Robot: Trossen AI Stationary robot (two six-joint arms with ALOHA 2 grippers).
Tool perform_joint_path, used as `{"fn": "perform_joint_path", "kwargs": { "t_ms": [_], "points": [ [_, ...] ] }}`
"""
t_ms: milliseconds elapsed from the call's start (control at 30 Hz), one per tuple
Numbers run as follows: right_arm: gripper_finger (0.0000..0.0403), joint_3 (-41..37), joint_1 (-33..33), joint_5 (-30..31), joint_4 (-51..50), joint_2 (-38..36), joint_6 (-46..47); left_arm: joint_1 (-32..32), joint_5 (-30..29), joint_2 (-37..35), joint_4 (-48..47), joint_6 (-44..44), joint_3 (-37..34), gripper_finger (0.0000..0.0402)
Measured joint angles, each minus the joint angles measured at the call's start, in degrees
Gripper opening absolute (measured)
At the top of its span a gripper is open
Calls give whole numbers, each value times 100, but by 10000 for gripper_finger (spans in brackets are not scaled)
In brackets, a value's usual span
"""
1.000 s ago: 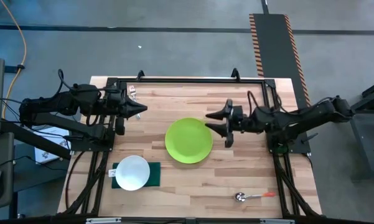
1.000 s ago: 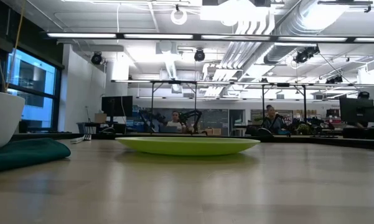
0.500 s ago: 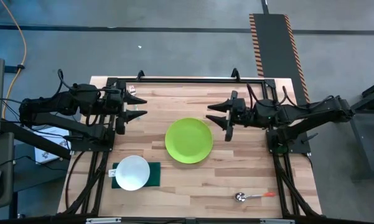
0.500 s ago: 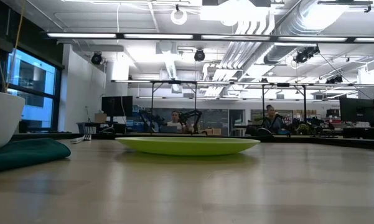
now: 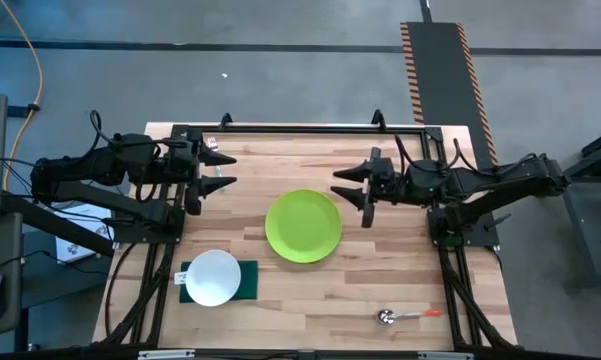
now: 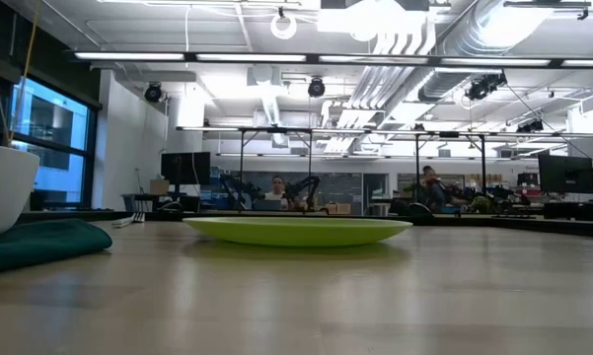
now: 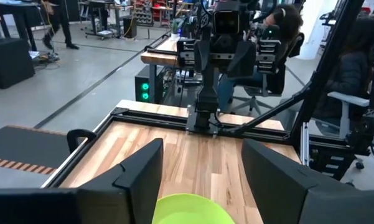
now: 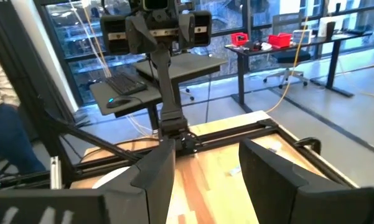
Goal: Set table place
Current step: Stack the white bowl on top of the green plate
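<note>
Place setting barely started — green plate sits mid-table, white bowl on the dark green cloth, spoon well apart near the front edge. Plate and bowl look empty. Left gripper and right gripper hover open, holding nothing.

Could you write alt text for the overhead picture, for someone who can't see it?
A round lime-green plate sits mid-way on a light wooden plank table, flanked by two dark robot arms, the left gripper and right gripper both above the wood with jaws open and empty. Nearer the front, a white bowl rests on a dark green cloth, and a metal spoon with an orange handle lies front right.
</note>
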Motion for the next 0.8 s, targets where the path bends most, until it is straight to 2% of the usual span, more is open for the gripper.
{"fn": "perform_joint_path", "kwargs": {
  "t_ms": [800],
  "points": [
    [170, 0, -37, -77, -200, 2, 134, -1, -43, 0, -31, 0, 0, 205]
  ]
}}
